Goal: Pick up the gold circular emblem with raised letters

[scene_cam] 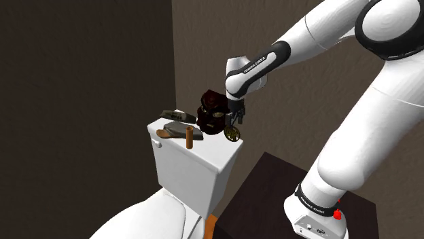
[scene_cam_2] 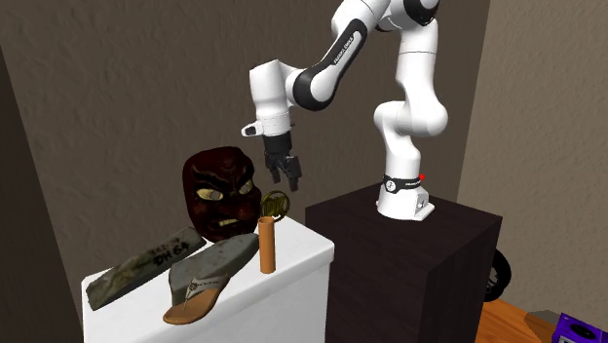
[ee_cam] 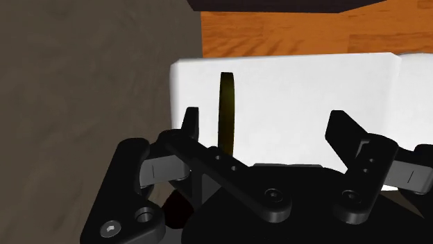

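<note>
**Item: gold emblem, approach made, grasp not yet made**

Location. The gold emblem (scene_cam_2: 276, 205) stands upright on its edge on the white toilet tank lid (scene_cam_2: 304, 246), left of centre in the second exterior view. It is just beside the dark red mask (scene_cam_2: 220, 190) and behind the brown cylinder (scene_cam_2: 266, 244). In the shoulder view I find the emblem (scene_cam: 232, 133) at mid-frame, at the lid's far right corner.

Gripper. The gripper (scene_cam_2: 287, 173) hangs just above the emblem, fingers apart and holding nothing. In the wrist view I see the emblem (ee_cam: 226, 114) edge-on as a thin dark-gold strip. It lies between the two fingers (ee_cam: 191, 125), nearer one than the other and touching neither.

Other contents of the lid. A grey sandal (scene_cam_2: 205, 278) and a grey slab (scene_cam_2: 141, 265), lower left in the second exterior view, both well apart from the gripper.

Progress, in my judgement. Done: the reach and rough alignment over the emblem. Left: centring, descent, closing on the disc's faces, and the lift. The emblem rests on the lid.
</note>
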Controlling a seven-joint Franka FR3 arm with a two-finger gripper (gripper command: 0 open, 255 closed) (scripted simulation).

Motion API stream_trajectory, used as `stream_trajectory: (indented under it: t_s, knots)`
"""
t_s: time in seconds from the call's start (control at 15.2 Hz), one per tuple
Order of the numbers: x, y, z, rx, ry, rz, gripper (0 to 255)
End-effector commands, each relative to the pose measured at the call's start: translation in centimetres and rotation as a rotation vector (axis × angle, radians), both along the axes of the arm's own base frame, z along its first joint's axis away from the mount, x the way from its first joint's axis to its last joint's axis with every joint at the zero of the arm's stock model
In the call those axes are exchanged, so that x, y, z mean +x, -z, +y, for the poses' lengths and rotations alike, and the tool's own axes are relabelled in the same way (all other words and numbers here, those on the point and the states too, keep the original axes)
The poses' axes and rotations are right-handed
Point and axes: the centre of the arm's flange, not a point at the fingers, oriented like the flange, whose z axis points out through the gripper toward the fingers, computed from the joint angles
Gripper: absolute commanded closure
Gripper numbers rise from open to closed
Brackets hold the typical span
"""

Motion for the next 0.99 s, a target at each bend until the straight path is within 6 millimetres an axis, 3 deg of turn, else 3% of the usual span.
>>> stream_trajectory:
  t_s: [0.0, 0.59, 0.73, 0.79, 0.92]
  knots:
    - [1.0, 2.2, -1.3, -0.013, 0.004, 0.005, 0]
    - [1.6, 7.4, -2.0, -0.021, 0.007, 0.008, 0]
    - [1.6, 7.4, -2.0, -0.021, 0.007, 0.008, 0]
    - [1.4, 7.8, -2.4, -0.02, 0.006, 0.008, 255]
    - [1.4, 7.5, -1.4, -0.019, 0.006, 0.01, 255]
